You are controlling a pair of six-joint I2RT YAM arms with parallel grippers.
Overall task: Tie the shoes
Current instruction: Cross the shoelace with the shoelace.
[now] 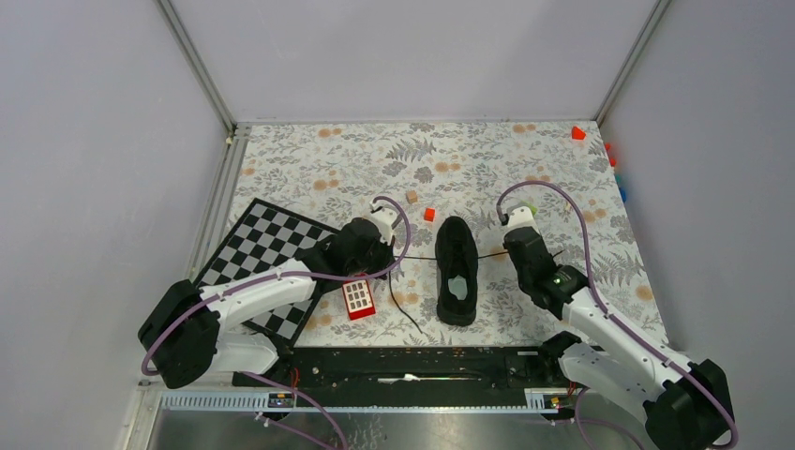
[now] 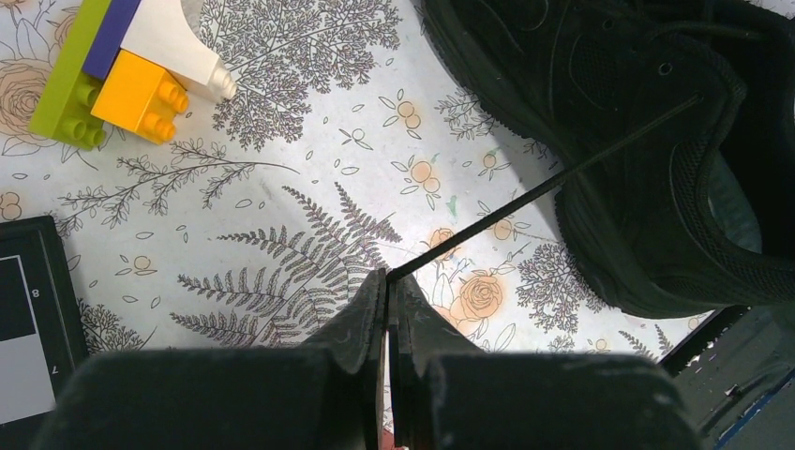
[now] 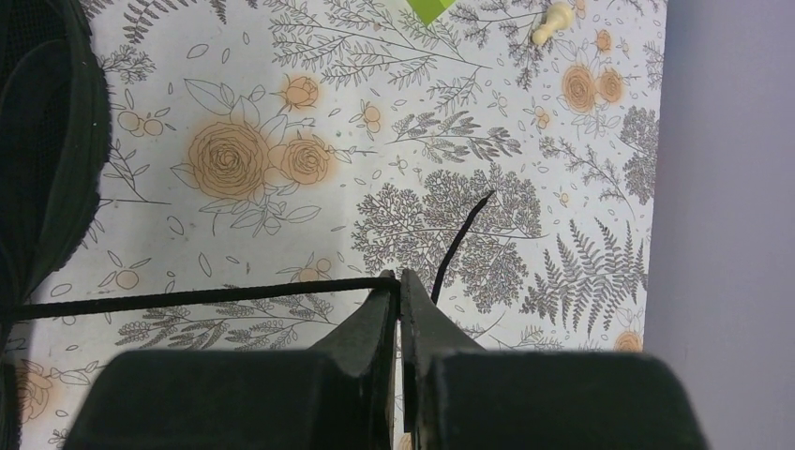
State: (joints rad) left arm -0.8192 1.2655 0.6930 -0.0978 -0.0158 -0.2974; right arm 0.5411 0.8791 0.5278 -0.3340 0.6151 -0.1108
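A single black low-top shoe (image 1: 457, 270) with a pale insole lies in the middle of the floral table, toe pointing away. Its thin black laces are stretched out taut to both sides. On the shoe's left, my left gripper (image 1: 386, 251) is shut on the left lace (image 2: 525, 201), which runs tight from the fingertips up to the shoe (image 2: 637, 141). On the shoe's right, my right gripper (image 1: 514, 246) is shut on the right lace (image 3: 206, 296); that lace runs level to the shoe (image 3: 42, 141), and its loose tail (image 3: 457, 244) pokes past the tips.
A chessboard (image 1: 267, 251) lies at the left, with a red calculator-like block (image 1: 359, 298) beside it. Small coloured blocks (image 1: 428, 214) are scattered behind the shoe and at the far right edge. A stack of toy bricks (image 2: 122, 70) and a pale chess pawn (image 3: 551, 21) lie nearby.
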